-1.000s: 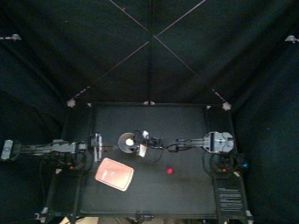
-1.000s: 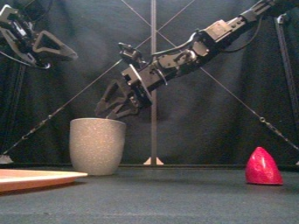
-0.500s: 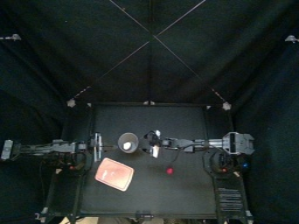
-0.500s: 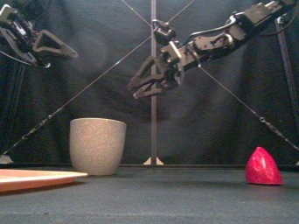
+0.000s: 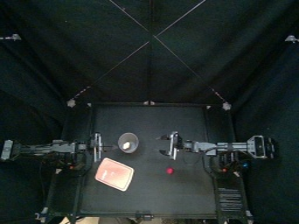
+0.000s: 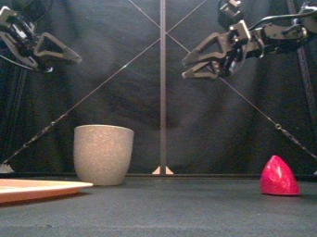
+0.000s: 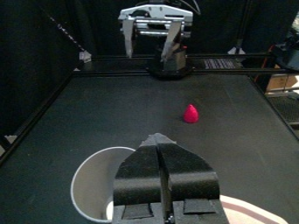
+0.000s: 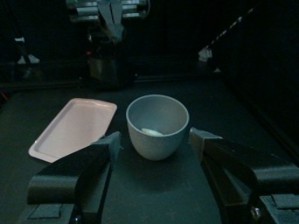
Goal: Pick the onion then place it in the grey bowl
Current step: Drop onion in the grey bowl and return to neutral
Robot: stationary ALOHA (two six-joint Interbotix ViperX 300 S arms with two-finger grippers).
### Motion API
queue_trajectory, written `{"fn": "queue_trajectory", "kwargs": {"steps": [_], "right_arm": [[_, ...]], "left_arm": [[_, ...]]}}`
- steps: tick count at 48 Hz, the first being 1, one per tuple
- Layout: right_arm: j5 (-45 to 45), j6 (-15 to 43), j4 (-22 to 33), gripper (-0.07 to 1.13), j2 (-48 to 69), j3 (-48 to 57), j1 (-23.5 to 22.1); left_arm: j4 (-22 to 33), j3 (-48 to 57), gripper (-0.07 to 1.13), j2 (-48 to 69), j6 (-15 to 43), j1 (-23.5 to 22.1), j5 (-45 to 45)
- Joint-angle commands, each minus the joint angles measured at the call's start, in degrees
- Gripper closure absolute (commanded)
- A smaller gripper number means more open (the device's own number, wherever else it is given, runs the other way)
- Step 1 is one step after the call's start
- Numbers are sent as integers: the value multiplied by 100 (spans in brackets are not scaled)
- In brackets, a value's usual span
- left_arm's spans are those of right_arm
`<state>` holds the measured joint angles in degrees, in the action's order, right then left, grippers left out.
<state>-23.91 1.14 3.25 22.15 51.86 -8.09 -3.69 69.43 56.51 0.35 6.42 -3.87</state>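
Note:
The tall grey speckled cup [image 5: 128, 142] stands left of the table's middle, and also shows in the front view [image 6: 103, 154]. Inside the cup [image 8: 158, 127] lies a small pale thing [image 8: 149, 133], possibly the onion. My right gripper [image 5: 173, 145] hangs open and empty in the air, to the right of the cup and well above it [image 6: 205, 61]. In its own wrist view the right gripper [image 8: 156, 140] looks down at the cup between spread jaws. My left gripper [image 7: 160, 141] is shut and empty, resting high at the left [image 6: 50, 46].
The flat pink tray [image 5: 114, 174] lies in front of the cup, near the left front [image 6: 37, 188]. A red cone-shaped toy [image 5: 170, 171] stands at the right front [image 6: 280, 175], apart from both grippers.
The right arm has drawn back to the right and risen, from just above the cup to mid-air beside it. The left arm, cup, tray and red toy stayed put.

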Motion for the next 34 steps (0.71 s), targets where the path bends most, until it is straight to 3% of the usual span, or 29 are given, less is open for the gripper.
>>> {"fn": "queue_trajectory", "kwargs": {"steps": [1, 14, 34], "right_arm": [[-202, 0, -26, 8, 519, 229, 9], [-571, 9, -18, 8, 1239, 773, 26], [-589, 9, 0, 8, 1292, 826, 70]], "left_arm": [[-9, -70, 106, -18, 0, 9, -62], [-18, -70, 106, -9, 9, 35, -308], [-9, -18, 106, -9, 0, 105, -483]]}}
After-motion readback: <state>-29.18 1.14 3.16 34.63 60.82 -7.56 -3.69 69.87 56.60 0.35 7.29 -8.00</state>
